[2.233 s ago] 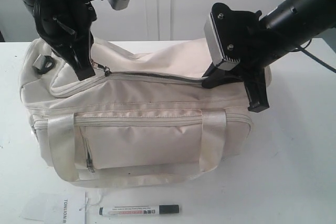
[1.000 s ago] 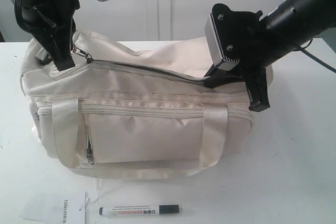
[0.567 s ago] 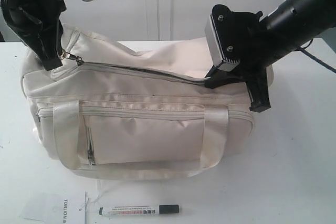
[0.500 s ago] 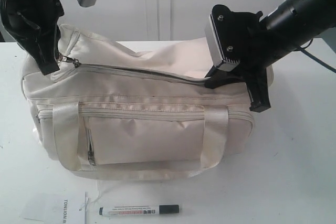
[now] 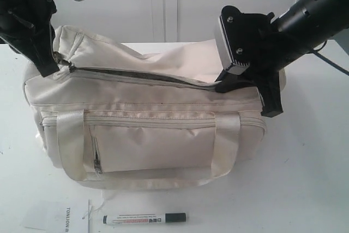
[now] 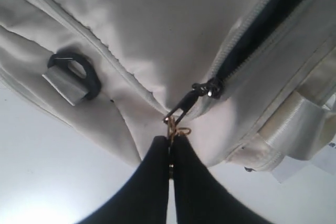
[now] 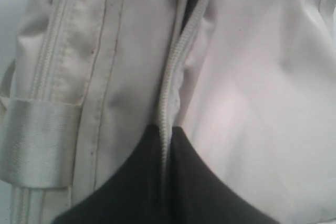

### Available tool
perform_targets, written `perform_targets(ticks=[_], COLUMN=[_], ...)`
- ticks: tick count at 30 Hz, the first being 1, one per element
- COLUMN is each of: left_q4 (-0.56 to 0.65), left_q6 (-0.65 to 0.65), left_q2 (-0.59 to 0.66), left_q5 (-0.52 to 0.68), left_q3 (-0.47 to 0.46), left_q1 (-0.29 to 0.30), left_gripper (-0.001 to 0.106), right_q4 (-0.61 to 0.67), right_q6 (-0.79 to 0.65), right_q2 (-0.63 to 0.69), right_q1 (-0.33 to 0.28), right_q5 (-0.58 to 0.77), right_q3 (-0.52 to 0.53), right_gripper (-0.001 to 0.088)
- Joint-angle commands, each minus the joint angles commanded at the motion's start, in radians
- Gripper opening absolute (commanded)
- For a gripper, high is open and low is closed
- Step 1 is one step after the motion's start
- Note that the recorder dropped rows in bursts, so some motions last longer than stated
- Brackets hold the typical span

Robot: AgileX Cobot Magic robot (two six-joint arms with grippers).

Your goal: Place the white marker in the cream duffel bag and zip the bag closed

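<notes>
The left gripper [image 6: 170, 139], pinched shut on the zip pull [image 6: 177, 125], has dragged it farther toward the left end of the bag [image 5: 152, 140]. The right gripper [image 7: 166, 129] clamps the bag's zip edge. The marker [image 5: 144, 219] lies on the table [image 5: 305, 189] before the bag.

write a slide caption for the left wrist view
Left pincer shut on the zip pull of the cream duffel bag, dark gap open along the zip.
</notes>
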Motion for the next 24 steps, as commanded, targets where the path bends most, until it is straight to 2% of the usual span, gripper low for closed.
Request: perform_targets(ticks=[4,6,8,11,13,15,18,21,24], left_q4=[-0.007,-0.016,-0.031,-0.046,-0.045,-0.045,-0.045,-0.045,-0.045], left_q6=[0.0,0.0,0.0,0.003,0.005,0.005,0.008,0.008,0.01], left_q2=[0.0,0.0,0.0,0.0,0.0,0.0,0.0,0.0,0.0], left_q5=[-0.001,-0.003,-0.003,0.0,0.0,0.0,0.0,0.0,0.0], left_q3=[0.011,0.011,0.011,0.011,0.011,0.011,0.011,0.011,0.011], left_q1=[0.0,0.0,0.0,0.0,0.0,0.0,0.0,0.0,0.0], left_gripper=[0.0,0.0,0.0,0.0,0.0,0.0,0.0,0.0,0.0], right_q4=[0.041,0.119,0.279,0.569,0.6,0.573,0.457,0.374,0.336], right_q6=[0.021,0.025,0.028,0.026,0.028,0.066,0.197,0.311,0.314], right_q2=[-0.001,-0.009,-0.028,-0.035,-0.029,-0.011,0.029,0.07,0.101], right_q1=[0.0,0.0,0.0,0.021,0.056,0.104,0.176,0.213,0.244], right_q5=[-0.003,-0.018,-0.031,-0.02,-0.019,-0.027,-0.094,-0.112,-0.096], right_q3=[0.0,0.0,0.0,0.0,-0.002,-0.012,-0.053,-0.108,-0.157], right_gripper=[0.0466,0.0581,0.0651,0.0662,0.066,0.0645,0.0617,0.0617,0.0617])
